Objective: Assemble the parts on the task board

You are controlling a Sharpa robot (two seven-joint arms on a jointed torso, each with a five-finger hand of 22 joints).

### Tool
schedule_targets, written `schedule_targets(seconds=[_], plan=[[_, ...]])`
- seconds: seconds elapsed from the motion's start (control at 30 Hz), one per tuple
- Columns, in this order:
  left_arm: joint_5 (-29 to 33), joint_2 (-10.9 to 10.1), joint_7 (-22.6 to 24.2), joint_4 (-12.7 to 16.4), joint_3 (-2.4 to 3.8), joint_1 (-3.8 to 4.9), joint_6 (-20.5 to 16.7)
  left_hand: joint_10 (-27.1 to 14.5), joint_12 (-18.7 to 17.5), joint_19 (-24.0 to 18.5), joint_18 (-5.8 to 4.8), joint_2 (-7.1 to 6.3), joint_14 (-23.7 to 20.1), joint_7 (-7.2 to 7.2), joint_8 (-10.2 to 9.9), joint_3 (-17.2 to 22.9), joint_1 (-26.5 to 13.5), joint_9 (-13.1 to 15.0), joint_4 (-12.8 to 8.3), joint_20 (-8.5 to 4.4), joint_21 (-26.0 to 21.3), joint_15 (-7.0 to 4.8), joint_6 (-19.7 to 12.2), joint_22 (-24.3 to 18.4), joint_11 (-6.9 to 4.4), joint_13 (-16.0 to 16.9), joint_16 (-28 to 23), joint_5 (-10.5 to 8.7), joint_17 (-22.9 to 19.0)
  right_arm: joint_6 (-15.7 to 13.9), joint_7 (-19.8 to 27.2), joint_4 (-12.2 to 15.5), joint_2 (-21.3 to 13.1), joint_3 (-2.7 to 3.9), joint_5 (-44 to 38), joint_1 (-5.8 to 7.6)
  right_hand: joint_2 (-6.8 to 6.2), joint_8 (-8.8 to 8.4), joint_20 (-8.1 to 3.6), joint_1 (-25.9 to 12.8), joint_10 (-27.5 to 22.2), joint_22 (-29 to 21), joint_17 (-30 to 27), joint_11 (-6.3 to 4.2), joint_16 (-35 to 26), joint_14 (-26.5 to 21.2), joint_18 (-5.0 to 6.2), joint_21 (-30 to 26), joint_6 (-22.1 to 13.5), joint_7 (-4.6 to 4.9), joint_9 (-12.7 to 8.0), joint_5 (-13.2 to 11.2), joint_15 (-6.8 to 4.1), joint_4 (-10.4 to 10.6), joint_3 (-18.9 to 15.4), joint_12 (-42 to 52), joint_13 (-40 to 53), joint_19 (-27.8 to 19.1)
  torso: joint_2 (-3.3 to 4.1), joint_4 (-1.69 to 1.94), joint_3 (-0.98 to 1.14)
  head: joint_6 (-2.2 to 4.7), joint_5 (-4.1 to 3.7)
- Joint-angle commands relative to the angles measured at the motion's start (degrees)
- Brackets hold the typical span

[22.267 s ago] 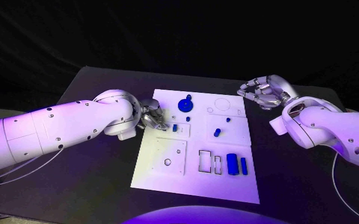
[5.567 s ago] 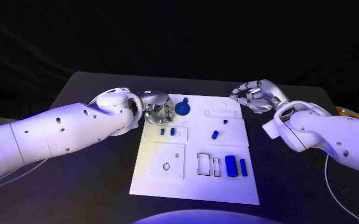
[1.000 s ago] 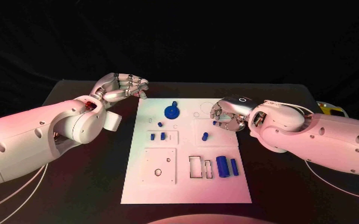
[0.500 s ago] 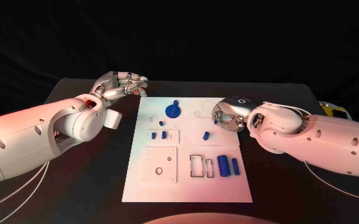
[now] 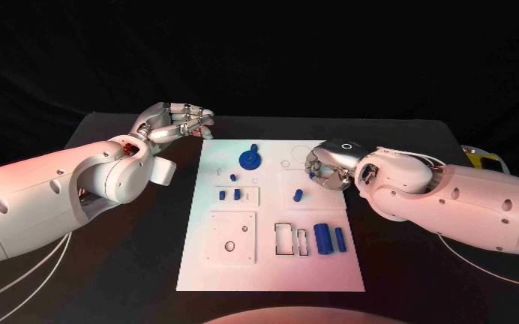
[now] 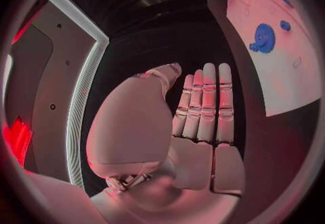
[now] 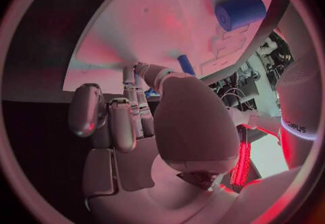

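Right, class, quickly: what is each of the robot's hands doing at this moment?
Left hand: open, holding nothing, fingers straight, beside the task board.
Right hand: over the board; cannot be told whether it holds anything.

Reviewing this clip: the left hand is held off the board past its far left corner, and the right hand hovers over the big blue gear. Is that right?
Not quite. In the head view the right hand is over the right side of the task board, near a small blue part. The blue gear sits apart from it, untouched. The left hand is indeed off the board past its far left corner.
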Motion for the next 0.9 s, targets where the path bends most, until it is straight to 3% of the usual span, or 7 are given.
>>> schedule_targets(seconds=[0.03,0.27,0.43,0.5,0.73,0.9], plan=[[0.6,0.0,0.0,0.1,0.03,0.04,0.6,-0.5,-0.3,0.4,0.62,-0.06,0.2,0.02,-0.2,-0.3,0.1,-0.1,0.1,0.10,-0.4,0.42,-0.4,-0.1,-0.01,-0.1,-0.4,0.05,0.1,1.3,-0.5,-0.1,0.3,-0.30,-1.1,-0.61,-0.02,-0.05,-0.01,-0.8,0.0,1.3,0.0,-0.08,0.3,2.3,-0.71,0.2,0.2,0.10,0.1,-0.4,-0.28,-0.4,0.0,-0.5,-0.2,0.1,0.02,0.01,-0.03,-0.04,-0.01],[0.6,-0.1,-0.2,0.2,0.03,0.04,0.6,-0.7,-0.4,0.4,0.62,-0.06,0.1,0.13,-0.3,-0.4,0.2,-0.1,0.0,0.14,-0.6,0.49,-0.7,-0.3,0.09,-0.1,-0.5,0.05,0.2,0.8,-1.3,0.0,0.5,-0.30,-1.3,-0.97,1.11,0.74,-0.16,-1.3,0.7,1.8,0.2,-0.49,0.4,2.3,-0.78,0.6,1.8,-0.50,0.6,-0.8,-0.54,-1.0,0.8,-0.7,-0.5,0.4,0.01,0.05,-0.07,-0.10,0.03],[0.6,-0.1,-0.4,0.3,0.03,0.04,0.7,-0.9,-0.5,0.4,0.62,0.03,0.1,0.22,-0.3,-0.3,0.4,-0.2,-0.1,0.18,-0.8,0.55,-0.8,-0.4,0.17,-0.2,-0.7,0.08,0.3,-0.3,-2.2,0.0,0.6,-0.30,-1.9,-1.14,4.52,1.88,-0.73,-0.5,2.5,3.1,1.2,-1.11,0.9,2.6,-1.10,2.2,3.2,-1.03,1.7,-2.7,-1.14,-3.3,3.5,-0.8,-0.6,1.2,-0.02,0.04,-0.07,-0.12,0.03],[0.6,-0.1,-0.5,0.3,0.03,0.04,0.7,-0.9,-0.5,0.4,0.62,0.07,0.1,0.23,-0.3,-0.3,0.5,-0.2,-0.1,0.19,-0.9,0.56,-0.8,-0.4,0.17,-0.2,-0.8,0.09,0.3,-0.6,-2.3,0.0,0.6,-0.30,-2.1,-1.18,5.16,2.11,-0.85,-0.8,3.0,3.5,1.5,-1.16,1.1,2.7,-1.22,2.7,3.1,-1.05,2.2,-2.6,-1.20,-4.2,4.6,-1.0,-0.7,1.4,-0.03,0.06,-0.07,-0.13,0.01],[0.6,-0.1,-0.8,0.4,0.03,0.04,0.8,-1.0,-0.5,0.5,0.64,0.21,0.1,0.29,-0.3,-0.2,0.8,-0.2,-0.3,0.20,-1.0,0.57,-0.8,-0.5,0.20,-0.2,-0.9,0.14,0.4,-1.9,-2.0,0.1,0.6,-0.30,-2.4,-1.23,5.89,2.36,-0.99,-1.6,3.9,4.2,1.8,-1.23,1.3,2.7,-1.31,3.3,3.0,-1.11,3.1,-2.1,-1.28,-6.4,7.9,-1.7,-1.0,1.6,-0.04,0.05,-0.05,-0.18,-0.01],[0.6,-0.1,-1.1,0.4,0.03,0.04,1.0,-1.0,-0.5,0.5,0.63,0.20,0.1,0.35,-0.3,-0.2,0.9,-0.2,-0.4,0.20,-1.0,0.59,-0.9,-0.5,0.24,-0.2,-1.0,0.15,0.4,-3.0,-1.6,0.4,0.4,-0.29,-2.5,-1.25,5.82,2.38,-1.00,-1.8,4.0,4.3,1.7,-1.22,1.3,2.7,-1.33,3.4,3.0,-1.10,3.2,-2.1,-1.28,-6.8,8.4,-1.8,-1.0,1.6,-0.02,0.03,-0.05,-0.16,-0.06]])
